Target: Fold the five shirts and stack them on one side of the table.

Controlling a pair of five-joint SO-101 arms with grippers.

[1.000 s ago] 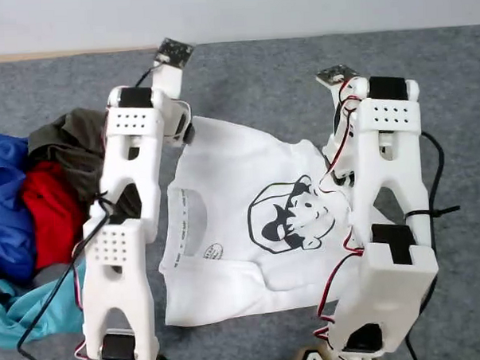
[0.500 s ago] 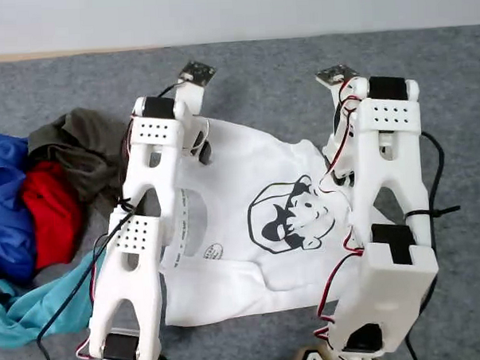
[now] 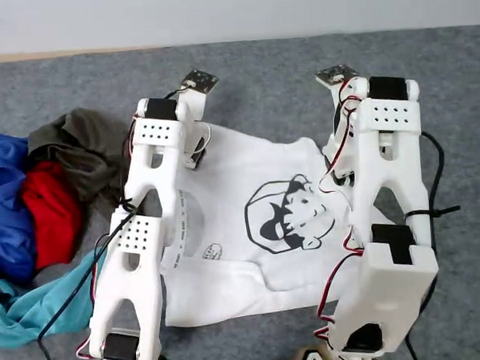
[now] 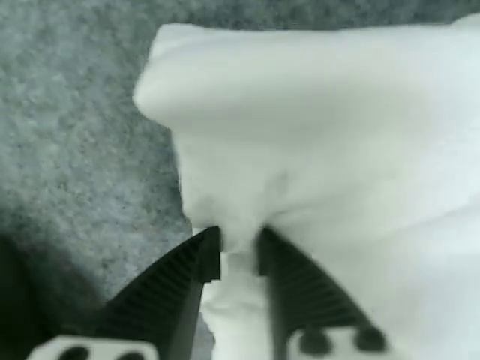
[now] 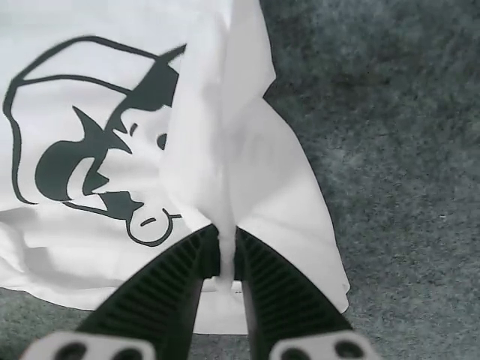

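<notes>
Two white plastic arms stand at the near edge of the grey felt-covered counter, the left arm and the right arm. One white cotton shirt with a black cartoon face print lies spread between them. Four more shirts are heaped on the left arm's outer side. A teal shirt is nearest, then a red shirt and a blue shirt side by side, with an olive-grey shirt farthest. Farther out, the right end effector is pinched narrowly on a raised ridge of white fabric at the shirt's right edge, just beside the print. The left end effector is closing on a puckered fold at the white shirt's far left corner
</notes>
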